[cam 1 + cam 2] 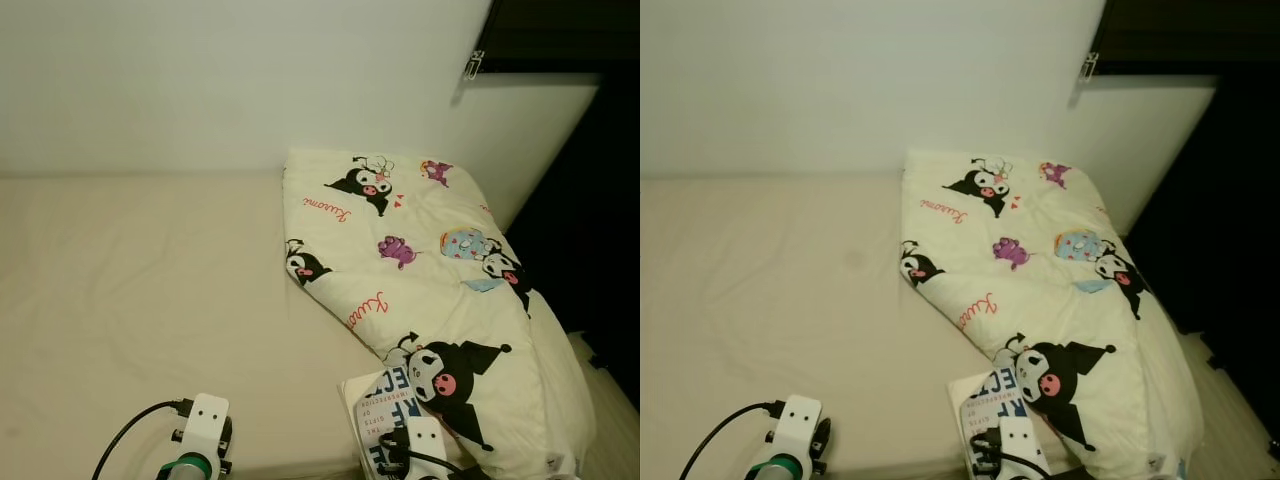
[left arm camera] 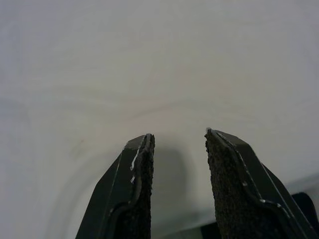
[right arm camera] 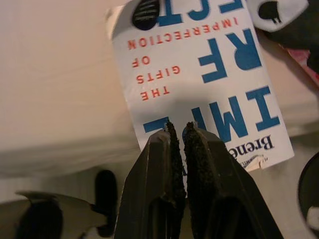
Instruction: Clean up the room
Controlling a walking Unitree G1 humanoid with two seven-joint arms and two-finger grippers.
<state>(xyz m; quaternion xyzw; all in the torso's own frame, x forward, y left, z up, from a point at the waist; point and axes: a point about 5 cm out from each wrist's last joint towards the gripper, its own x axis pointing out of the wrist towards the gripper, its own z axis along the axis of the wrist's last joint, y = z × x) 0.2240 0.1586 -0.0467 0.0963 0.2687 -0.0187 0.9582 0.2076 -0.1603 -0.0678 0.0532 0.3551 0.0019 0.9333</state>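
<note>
A white book point(image 3: 199, 74) with blue and red lettering lies at the front edge of the bed, its far corner tucked under a cartoon-print comforter point(image 1: 430, 270). My right gripper point(image 3: 179, 130) hovers at the book's near edge with its fingers pressed together and nothing visibly between them. The book point(image 1: 385, 410) also appears in the left eye view, just beyond my right wrist point(image 1: 425, 440). My left gripper point(image 2: 178, 139) is open over bare beige sheet, and its wrist point(image 1: 205, 435) sits low at the left.
The beige bed sheet point(image 1: 150, 290) spreads wide to the left and back, meeting a white wall point(image 1: 250, 80). A dark gap point(image 1: 600, 250) runs along the bed's right side.
</note>
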